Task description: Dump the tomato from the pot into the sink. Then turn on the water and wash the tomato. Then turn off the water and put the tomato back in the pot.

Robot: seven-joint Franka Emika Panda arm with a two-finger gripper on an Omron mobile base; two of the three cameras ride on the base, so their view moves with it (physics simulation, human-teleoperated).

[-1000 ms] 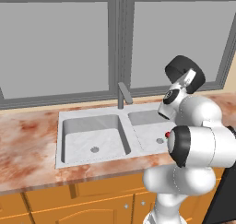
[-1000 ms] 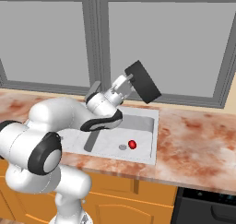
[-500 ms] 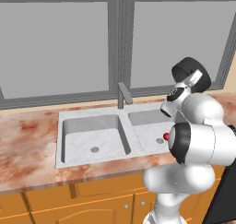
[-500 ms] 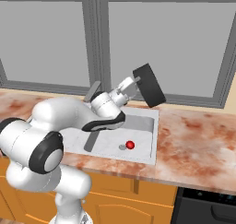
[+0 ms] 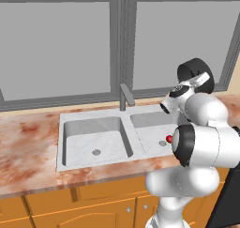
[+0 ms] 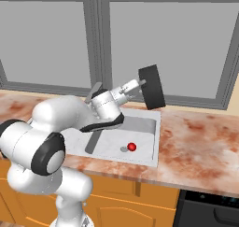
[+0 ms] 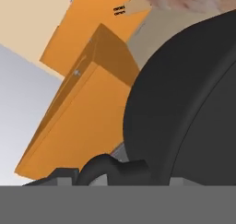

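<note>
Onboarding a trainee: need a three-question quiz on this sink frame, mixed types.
1. True or false: the tomato lies in the sink, in the basin nearer the stove end.
2. Multiple choice: the pot is (A) flat on the counter, (B) held tipped up in the air above the sink, (C) resting in the left basin.
3. Fill in: the tomato lies beside that basin's ____.

Key: 1 true; 2 B; 3 drain.
</note>
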